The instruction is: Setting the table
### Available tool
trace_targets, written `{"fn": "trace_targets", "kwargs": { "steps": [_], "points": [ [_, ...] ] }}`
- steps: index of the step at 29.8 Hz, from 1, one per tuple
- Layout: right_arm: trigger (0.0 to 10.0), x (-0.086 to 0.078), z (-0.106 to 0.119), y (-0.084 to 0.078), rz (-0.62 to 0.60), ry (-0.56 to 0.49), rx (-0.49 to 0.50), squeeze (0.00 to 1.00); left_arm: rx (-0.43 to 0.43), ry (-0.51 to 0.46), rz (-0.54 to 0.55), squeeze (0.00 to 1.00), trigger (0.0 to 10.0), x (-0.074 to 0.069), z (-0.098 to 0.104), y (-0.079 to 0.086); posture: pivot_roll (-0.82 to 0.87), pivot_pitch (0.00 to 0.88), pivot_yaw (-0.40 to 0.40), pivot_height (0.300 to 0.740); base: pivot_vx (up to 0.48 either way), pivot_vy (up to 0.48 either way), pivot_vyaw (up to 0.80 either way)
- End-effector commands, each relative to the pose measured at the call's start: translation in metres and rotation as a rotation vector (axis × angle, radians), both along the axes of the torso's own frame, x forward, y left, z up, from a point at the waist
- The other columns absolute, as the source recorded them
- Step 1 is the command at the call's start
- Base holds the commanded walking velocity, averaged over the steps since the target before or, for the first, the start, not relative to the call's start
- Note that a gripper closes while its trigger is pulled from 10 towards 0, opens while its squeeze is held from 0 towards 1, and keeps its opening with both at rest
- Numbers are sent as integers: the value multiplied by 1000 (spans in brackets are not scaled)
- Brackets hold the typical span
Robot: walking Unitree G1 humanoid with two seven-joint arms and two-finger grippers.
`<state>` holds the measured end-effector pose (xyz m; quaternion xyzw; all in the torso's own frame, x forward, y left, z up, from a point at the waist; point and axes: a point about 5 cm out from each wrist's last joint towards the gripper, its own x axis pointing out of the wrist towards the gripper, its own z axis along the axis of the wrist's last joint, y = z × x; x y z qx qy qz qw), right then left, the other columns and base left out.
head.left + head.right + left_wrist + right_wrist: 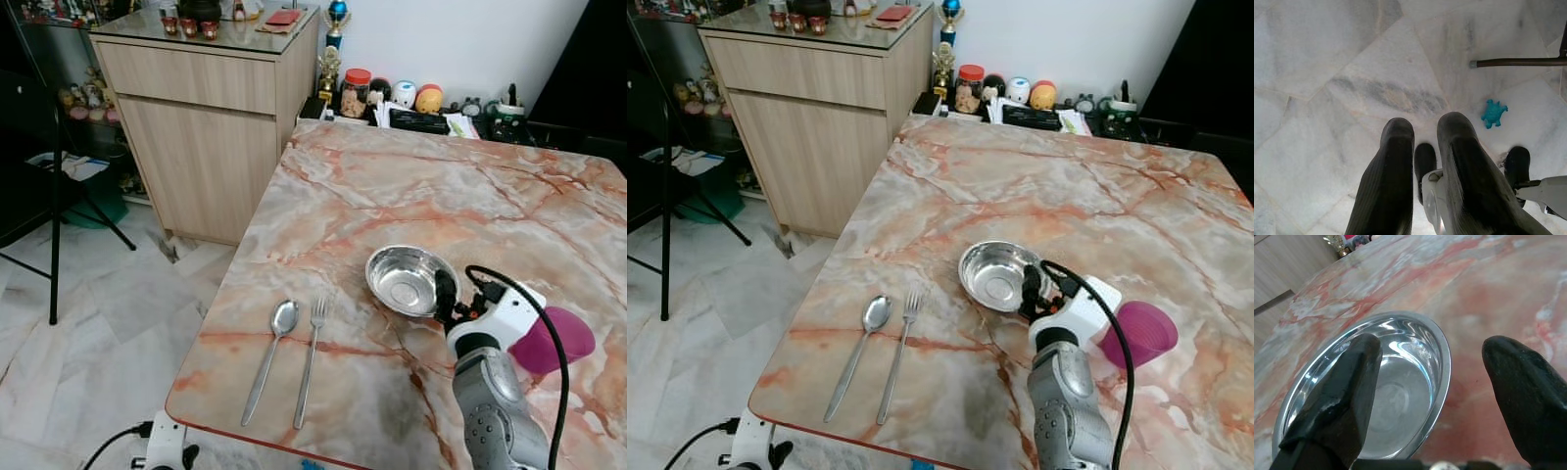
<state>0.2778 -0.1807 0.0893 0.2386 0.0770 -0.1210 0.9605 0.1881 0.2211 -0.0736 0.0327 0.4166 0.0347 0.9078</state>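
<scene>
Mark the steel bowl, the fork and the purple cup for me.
Round stainless steel bowl (409, 279): left eye view, inner bottom.
Silver metal fork (309, 357): left eye view, mid handle.
Purple plastic cup (1134, 334): right eye view, its side wall near the open rim.

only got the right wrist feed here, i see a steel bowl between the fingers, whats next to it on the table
Observer: A purple cup lies to the bowl's right, just beyond the right gripper.
Operator: any cutlery down yet
Observer: Yes, a spoon and a fork lie side by side near the table's front edge, left of the bowl.
Operator: wheres the left arm
Observer: The left gripper hangs over the marble floor, with a small blue toy lying on it.
</scene>
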Motion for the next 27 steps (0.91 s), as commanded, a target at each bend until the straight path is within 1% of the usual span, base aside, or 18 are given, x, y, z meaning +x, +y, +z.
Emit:
{"fn": "trace_targets", "kwargs": {
  "steps": [1, 3, 7, 13, 16, 17, 18, 19, 23, 27],
  "points": [
    [10000, 0, 5, -3, -13, -4, 3, 0, 6, 16, -7, 0, 10000, -2, -1, 1, 123, 0, -69, 740, 0, 0, 0],
    [10000, -1, 1, -2, 3, 31, -14, 0, 6, 16, -7, 0, 10000, -2, -1, 1, 123, 0, -70, 740, 0, 0, 0],
    [10000, 0, -1, -2, 4, 43, 2, 0, 4, 18, -5, 0, 10000, -3, -2, 0, 126, 0, -70, 740, 0, 0, 0],
    [10000, 3, -2, 0, 23, 56, -5, 0, 2, 19, -6, 0, 10000, -3, -2, -1, 125, 0, -71, 740, 0, 0, 0],
    [10000, 6, 0, 2, 16, 61, 18, 0, 0, 16, -3, 0, 10000, -2, -2, -2, 129, 0, -71, 740, 0, 0, 0],
    [10000, 6, -2, 2, 17, 83, 25, 0, 1, 15, -3, 0, 10000, -2, -2, -2, 129, 0, -71, 740, 0, 0, 0],
    [10000, 6, -4, 2, 5, 84, 64, 0, 1, 15, -2, 0, 10000, -2, -2, -2, 130, 0, -71, 740, 0, 0, 0],
    [10000, 6, -4, 2, 0, 82, 78, 0, 1, 15, -2, 0, 10000, -2, -2, -2, 130, 0, -71, 740, 0, 0, 0],
    [10000, 5, -6, -1, -16, 91, 98, 0, -1, 14, -1, 0, 10000, -2, -2, -2, 130, 0, -70, 740, 0, 0, 0],
    [10000, 6, -5, -5, -21, 88, 97, 0, -1, 13, -1, 0, 10000, -2, -1, -1, 129, 0, -69, 740, 0, 0, 0]
  ]
}}
